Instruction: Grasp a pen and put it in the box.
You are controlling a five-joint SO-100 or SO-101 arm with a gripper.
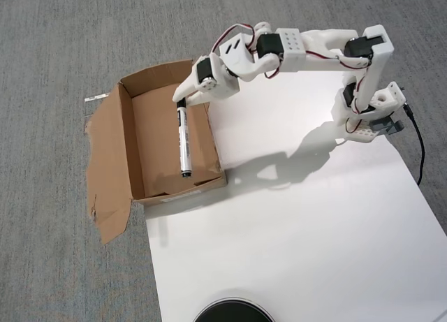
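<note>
— Pen [184, 140] over cardboard: what does the overhead view show of it?

— A slim white marker with grey print along its barrel, black cap at the far end and a small black tip at the near end. The gripper [181, 102] is clamped on the capped end, and the pen runs lengthwise inside the outline of the box [126, 144], in its right half; whether it touches the floor cannot be told.

— And the box itself?

— Brown corrugated cardboard, open-topped, with a ragged torn flap sticking out over the grey carpet [63, 49] to its left. Its left wall lies along the left edge of the white sheet [293, 238].

— Room to move?

— The left half of the box interior is bare. The white sheet is open across its near and right parts. A dark round object [232, 311] cuts the near edge of the picture, well apart from the arm [314, 42].
</note>
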